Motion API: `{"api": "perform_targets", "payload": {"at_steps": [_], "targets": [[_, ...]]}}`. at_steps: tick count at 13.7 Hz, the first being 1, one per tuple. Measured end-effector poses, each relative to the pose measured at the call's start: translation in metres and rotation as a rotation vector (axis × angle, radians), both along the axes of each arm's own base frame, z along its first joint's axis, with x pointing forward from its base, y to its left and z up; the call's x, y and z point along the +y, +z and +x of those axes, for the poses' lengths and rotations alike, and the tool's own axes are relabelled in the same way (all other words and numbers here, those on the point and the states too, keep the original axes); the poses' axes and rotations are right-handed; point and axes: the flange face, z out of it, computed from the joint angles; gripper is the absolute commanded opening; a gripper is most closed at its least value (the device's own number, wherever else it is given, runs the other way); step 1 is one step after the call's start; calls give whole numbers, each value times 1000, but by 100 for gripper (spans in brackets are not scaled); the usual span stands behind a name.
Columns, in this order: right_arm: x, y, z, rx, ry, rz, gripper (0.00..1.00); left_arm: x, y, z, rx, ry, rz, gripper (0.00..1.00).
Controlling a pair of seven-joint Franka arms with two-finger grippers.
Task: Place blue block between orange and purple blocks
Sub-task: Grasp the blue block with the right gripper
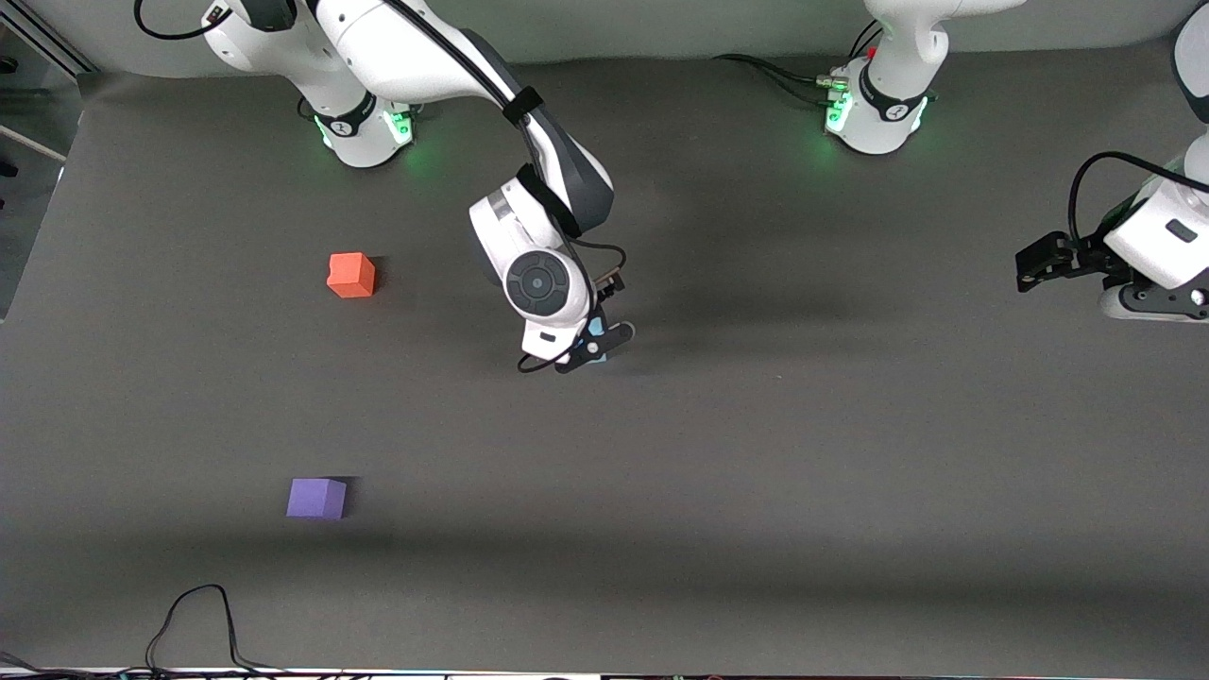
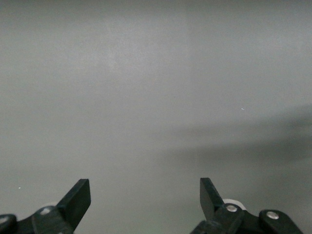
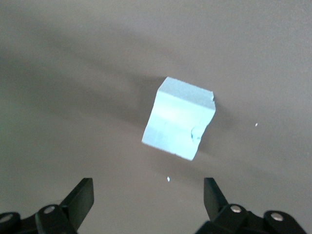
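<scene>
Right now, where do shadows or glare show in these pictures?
Front view: a broad soft shadow band crosses the table near the purple block, and green lights glow at the arm bases. Right wrist view: the blue block looks washed out, almost white. Left wrist view: only faint shadow streaks on bare table.

A: Front view evenly lit, overhead light, dim gray table. Soft shadows fall at 3 o'clock of the orange block and purple block; a broad dark band runs low across the mat.

B: Green glow at both bases. Right wrist view: blue block overexposed, slightly soft, shadow streaks behind it. Left wrist view hazy, low contrast, faint shadow at 3 o'clock.
</scene>
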Motion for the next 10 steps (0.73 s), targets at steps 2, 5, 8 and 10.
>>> {"api": "perform_targets", "payload": {"at_steps": [2,5,8,10], "targets": [[-13,-12,12,-11,-27,-10,100,-2,4,0,4,-3,-1,100],[-43,-22,38,-14,-111,-21,100,-5,10,3,3,-9,-1,100],[-51,-41,46,2,-247,-26,100,-8,8,7,5,-13,0,100],[-44,-45,41,18,-308,-39,100,-5,7,7,7,-9,0,100]]}}
